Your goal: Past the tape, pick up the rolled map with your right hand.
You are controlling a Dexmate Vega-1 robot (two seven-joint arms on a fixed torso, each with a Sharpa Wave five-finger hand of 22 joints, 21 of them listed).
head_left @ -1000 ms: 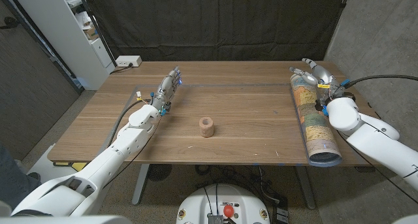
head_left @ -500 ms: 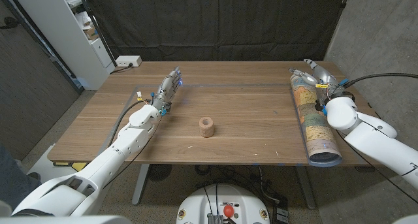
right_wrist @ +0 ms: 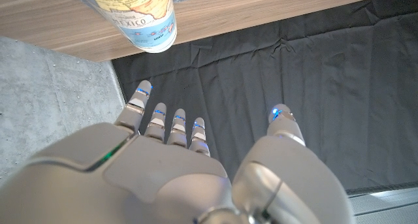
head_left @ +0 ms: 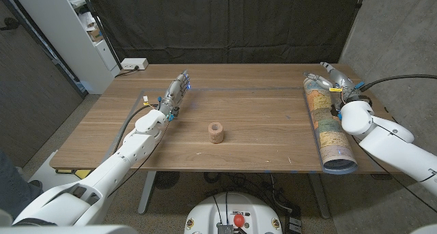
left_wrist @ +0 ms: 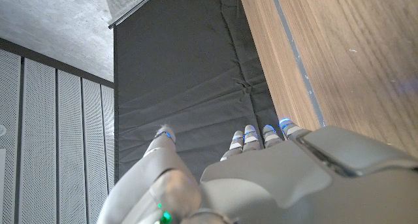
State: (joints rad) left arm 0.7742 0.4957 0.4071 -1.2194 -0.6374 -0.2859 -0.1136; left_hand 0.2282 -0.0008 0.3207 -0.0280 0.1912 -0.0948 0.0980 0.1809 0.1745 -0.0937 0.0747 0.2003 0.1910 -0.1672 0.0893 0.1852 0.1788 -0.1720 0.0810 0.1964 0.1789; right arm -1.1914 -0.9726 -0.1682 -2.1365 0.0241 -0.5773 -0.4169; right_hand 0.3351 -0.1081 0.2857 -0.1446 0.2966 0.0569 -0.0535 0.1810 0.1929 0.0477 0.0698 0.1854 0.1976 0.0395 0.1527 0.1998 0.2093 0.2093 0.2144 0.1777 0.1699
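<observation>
Paper-wrapped, the rolled map (head_left: 326, 129) lies at the frame's right, long axis running toward the table's near edge; the right hand (head_left: 332, 79), fingers spread and empty, hovers by its far end

left arm: reaches in from near left toward far left | left hand (head_left: 176, 92): fingers straight, holds nothing | right arm: comes in from near right | right hand (head_left: 329, 79): far right, fingers spread, holds nothing
</observation>
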